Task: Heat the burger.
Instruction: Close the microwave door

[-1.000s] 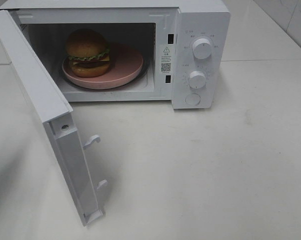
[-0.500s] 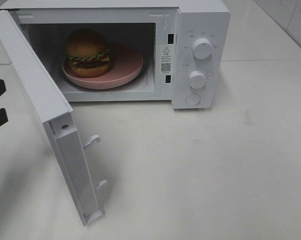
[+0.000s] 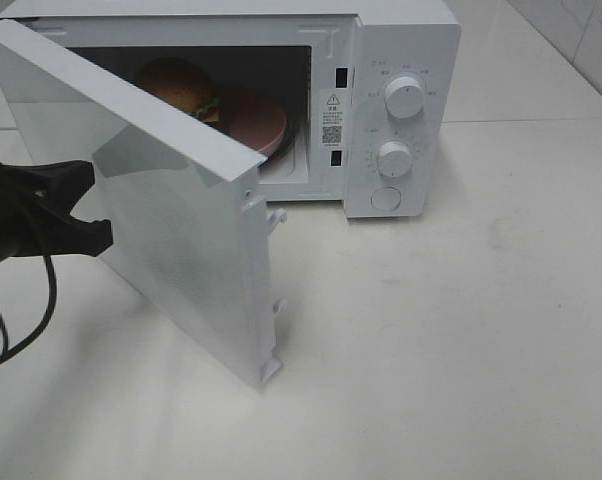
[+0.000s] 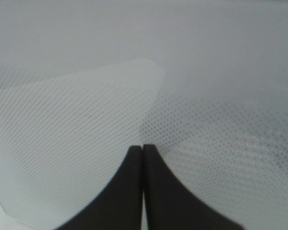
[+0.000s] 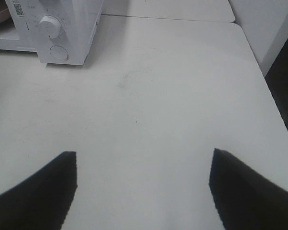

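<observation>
The burger [image 3: 184, 86] sits on a pink plate [image 3: 263, 121] inside the white microwave [image 3: 411, 40], half hidden behind the top edge of the swinging door [image 3: 171, 230]. My left gripper [image 3: 96, 205] is at the left, against the door's outer face. In the left wrist view its tips [image 4: 143, 146] are shut together and touch the dotted door panel [image 4: 206, 120], holding nothing. My right gripper [image 5: 143, 153] hangs open over the bare table [image 5: 149, 96], well to the right of the microwave [image 5: 53, 28], and is out of the high view.
The door stands about half shut, its free edge [image 3: 266, 290] jutting out over the table in front of the oven. Two knobs [image 3: 404, 98] and a round button [image 3: 385, 198] are on the control panel. A black cable [image 3: 26, 320] trails from the left arm.
The door has swung from wide open to about half shut. My left gripper has come in from the left edge, up against the door's outer face. The burger and plate have stayed put.
</observation>
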`<state>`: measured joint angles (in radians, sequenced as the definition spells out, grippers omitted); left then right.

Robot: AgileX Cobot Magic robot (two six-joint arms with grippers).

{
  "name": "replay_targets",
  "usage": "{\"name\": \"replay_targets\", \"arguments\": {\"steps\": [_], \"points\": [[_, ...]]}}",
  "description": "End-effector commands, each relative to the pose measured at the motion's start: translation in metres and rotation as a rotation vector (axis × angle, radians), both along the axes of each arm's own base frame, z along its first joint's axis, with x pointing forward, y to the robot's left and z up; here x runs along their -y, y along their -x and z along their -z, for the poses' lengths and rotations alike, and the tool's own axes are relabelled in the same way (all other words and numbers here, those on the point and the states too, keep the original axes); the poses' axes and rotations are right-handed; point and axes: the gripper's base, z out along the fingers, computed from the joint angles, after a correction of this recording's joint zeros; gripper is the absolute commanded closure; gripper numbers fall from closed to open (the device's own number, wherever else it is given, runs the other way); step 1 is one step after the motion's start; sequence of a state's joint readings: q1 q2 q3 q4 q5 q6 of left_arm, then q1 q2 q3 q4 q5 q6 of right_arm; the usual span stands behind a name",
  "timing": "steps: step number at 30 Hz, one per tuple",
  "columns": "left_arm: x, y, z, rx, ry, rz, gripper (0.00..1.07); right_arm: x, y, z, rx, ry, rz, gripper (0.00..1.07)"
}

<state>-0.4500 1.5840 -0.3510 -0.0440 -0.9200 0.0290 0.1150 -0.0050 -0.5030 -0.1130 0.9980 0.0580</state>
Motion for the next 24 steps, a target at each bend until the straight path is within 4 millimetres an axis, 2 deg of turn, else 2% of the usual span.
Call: {"name": "replay_targets", "arguments": {"steps": [1,6,9,11,18,19,23,24], "points": [[0.007,-0.007,-0.003,0.018,0.026,-0.047,1.07,0.0,0.004,0.0,0.033,-0.01,0.008,0.32],[0.025,-0.02,-0.001,-0.002,0.074,-0.137,1.07,0.0,0.004,0.0,0.033,-0.01,0.008,0.32],[0.029,-0.022,-0.001,0.0,0.079,-0.146,1.07,0.0,0.004,0.0,0.033,-0.01,0.008,0.32],[0.048,-0.031,-0.002,0.009,0.077,-0.154,1.07,0.0,0.004,0.0,0.033,-0.01,0.008,0.32],[0.074,-0.045,-0.005,0.026,0.086,-0.186,1.07,0.0,0.004,0.0,0.033,-0.01,0.008,0.32],[0.084,-0.049,-0.006,0.025,0.083,-0.189,1.07,0.0,0.004,0.0,0.033,-0.01,0.008,0.32],[0.096,-0.056,-0.007,0.011,0.078,-0.195,1.07,0.0,0.004,0.0,0.033,-0.01,0.008,0.32],[0.102,-0.063,-0.009,0.009,0.083,-0.205,1.07,0.0,0.004,0.0,0.033,-0.01,0.008,0.32]]}}
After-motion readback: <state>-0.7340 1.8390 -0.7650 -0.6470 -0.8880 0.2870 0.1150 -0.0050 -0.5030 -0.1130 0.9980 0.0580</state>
